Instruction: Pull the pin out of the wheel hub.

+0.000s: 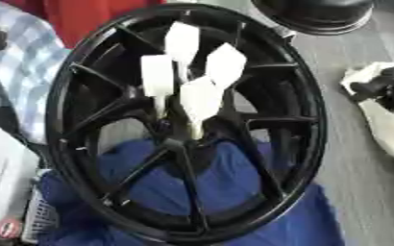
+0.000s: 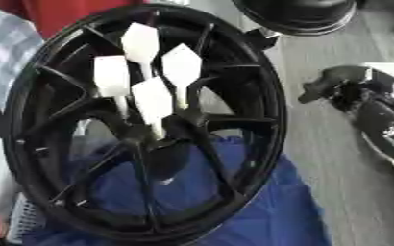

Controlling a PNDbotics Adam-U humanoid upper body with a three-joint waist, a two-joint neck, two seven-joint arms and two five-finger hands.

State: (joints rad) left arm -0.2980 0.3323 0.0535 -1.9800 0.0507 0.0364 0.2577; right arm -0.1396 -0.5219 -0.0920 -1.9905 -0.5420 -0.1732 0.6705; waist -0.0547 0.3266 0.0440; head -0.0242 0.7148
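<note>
where the far left of the view begins, a checked blue-and-white cloth [image 1: 19, 53] lies beside a red fabric [image 1: 87, 17] at the upper edge, and a white object [image 1: 3, 182] sits at the lower left, partly cut off. moving rightward, the black wheel hub [image 1: 188, 125] fills the middle, standing tilted on a blue cloth [image 1: 234, 192] that shows through its lower spokes and spreads beneath its rim. four white pins [image 1: 192, 72] with broad flat heads stick out of the centre of the hub, clustered close together, their thin stems running down toward the middle where the spokes meet. above and to the right of the hub, a round black object [image 1: 318, 14] lies at the top edge on the grey floor [image 2: 326, 144]. further right, the right hand [image 2: 351, 93] shows as a dark shape at the right edge, well apart from the hub and the pins; whether its fingers are spread or curled cannot be told.
</note>
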